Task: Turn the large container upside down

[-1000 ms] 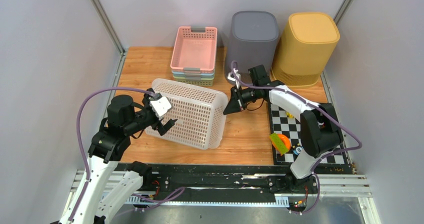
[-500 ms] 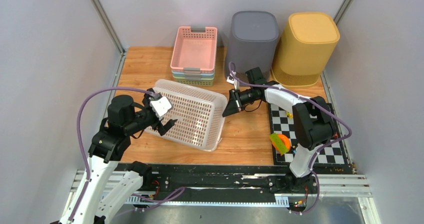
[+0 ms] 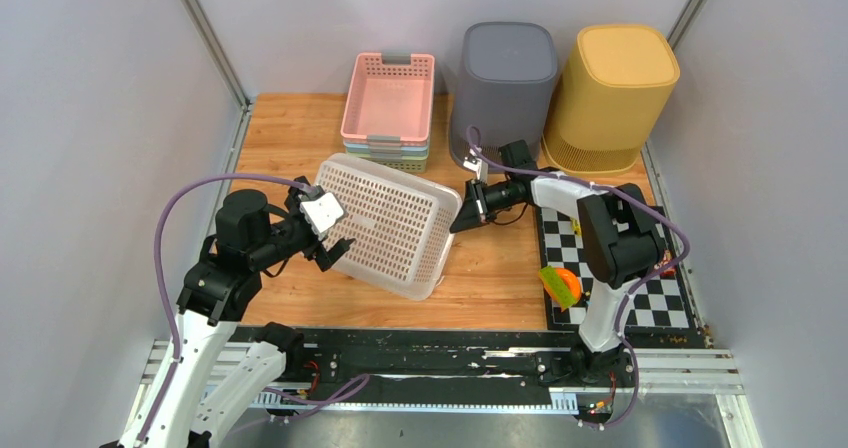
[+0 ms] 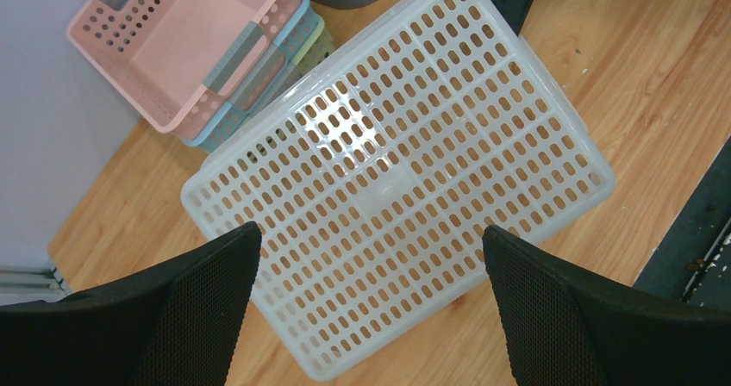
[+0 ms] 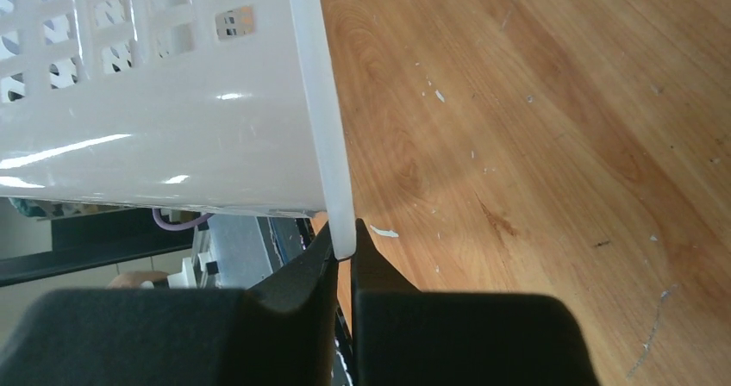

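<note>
Right gripper (image 5: pixel 343 248) is pinching the right rim of the white perforated basket (image 3: pixel 395 228), holding it tilted base-up, while left gripper (image 4: pixel 371 231) is hovering wide open at its left.

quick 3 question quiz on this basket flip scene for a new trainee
1. True or false: the right gripper is pinching the rim of the white basket.
2. The left gripper is: A) open above the basket's holed bottom, B) shut on the basket's rim, C) shut on a grey bin.
3. Fill in: the top basket of the stack at the back is ____ in colour.

Key: 1 true; 2 A; 3 pink
</note>
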`<action>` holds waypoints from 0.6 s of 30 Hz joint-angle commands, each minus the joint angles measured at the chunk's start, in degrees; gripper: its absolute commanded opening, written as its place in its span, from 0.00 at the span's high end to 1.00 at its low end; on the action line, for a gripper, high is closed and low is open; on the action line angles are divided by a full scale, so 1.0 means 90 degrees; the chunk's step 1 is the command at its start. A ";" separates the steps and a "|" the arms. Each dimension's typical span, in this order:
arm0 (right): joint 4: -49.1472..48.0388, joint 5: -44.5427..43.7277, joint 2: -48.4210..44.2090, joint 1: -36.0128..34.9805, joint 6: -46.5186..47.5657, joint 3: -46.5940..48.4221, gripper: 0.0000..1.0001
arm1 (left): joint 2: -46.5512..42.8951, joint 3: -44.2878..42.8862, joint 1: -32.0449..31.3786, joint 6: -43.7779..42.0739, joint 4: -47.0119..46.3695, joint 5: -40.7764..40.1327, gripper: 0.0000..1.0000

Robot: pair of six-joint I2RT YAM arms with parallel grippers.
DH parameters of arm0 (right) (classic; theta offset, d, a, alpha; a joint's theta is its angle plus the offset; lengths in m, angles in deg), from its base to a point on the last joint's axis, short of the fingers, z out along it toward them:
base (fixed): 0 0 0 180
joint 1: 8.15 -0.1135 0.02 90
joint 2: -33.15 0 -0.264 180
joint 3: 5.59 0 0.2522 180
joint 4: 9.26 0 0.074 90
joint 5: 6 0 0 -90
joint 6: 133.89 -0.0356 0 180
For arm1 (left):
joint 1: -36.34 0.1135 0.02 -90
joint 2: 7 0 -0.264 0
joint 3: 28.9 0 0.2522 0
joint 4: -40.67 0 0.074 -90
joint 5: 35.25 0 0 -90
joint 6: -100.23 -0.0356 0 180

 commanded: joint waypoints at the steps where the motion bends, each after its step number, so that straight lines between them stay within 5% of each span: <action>1: -0.0286 -0.0080 0.0231 0.0097 -0.0082 -0.0086 0.98 | 0.0028 0.0091 0.0037 0.0010 -0.0168 0.0053 0.00; 18: -0.0300 -0.0184 0.0758 0.0106 -0.0056 -0.0091 0.91 | 0.0031 0.0090 0.0037 -0.0013 -0.0167 0.0050 0.00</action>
